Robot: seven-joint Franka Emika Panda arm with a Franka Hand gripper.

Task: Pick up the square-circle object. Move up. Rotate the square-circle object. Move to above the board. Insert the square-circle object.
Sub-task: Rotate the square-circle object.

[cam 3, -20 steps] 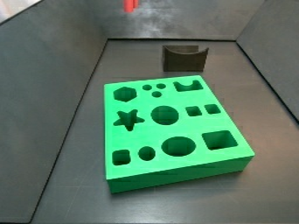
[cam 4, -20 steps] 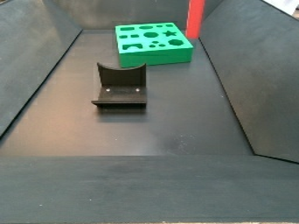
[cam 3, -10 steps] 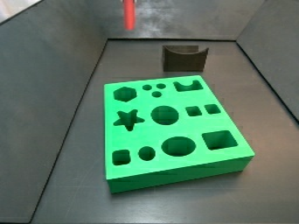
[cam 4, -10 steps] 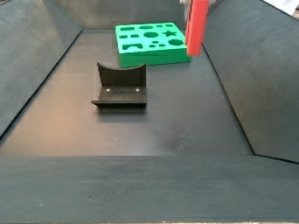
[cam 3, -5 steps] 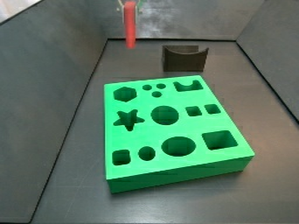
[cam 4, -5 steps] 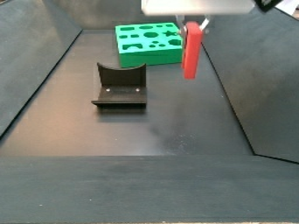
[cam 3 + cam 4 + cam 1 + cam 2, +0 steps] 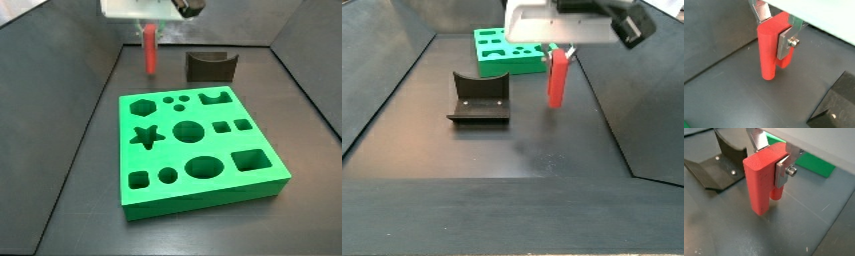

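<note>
The square-circle object (image 7: 151, 50) is a slim red peg hanging upright above the dark floor, gripped at its upper end. My gripper (image 7: 151, 24) is shut on it, and its white body fills the top of both side views. In both wrist views a silver finger (image 7: 786, 42) presses one flat side of the square-circle object (image 7: 769, 50), with the second finger (image 7: 762, 142) behind the square-circle object (image 7: 759, 180). The green board (image 7: 201, 150) with its cut-out holes lies flat on the floor, apart from the peg. In a side view the gripper (image 7: 557, 47) holds the peg (image 7: 555, 78) short of the board (image 7: 513, 50).
A dark grey U-shaped holder (image 7: 210, 66) stands on the floor beside the peg, also showing as the holder (image 7: 478, 100) and the holder (image 7: 716, 163). Sloping dark walls (image 7: 629, 90) enclose the floor on all sides. The board's edge (image 7: 812, 164) shows behind the fingers.
The gripper has come down with the peg. Its body now shows at the top of both side views, and the peg hangs lower, nearer the floor beside the holder.
</note>
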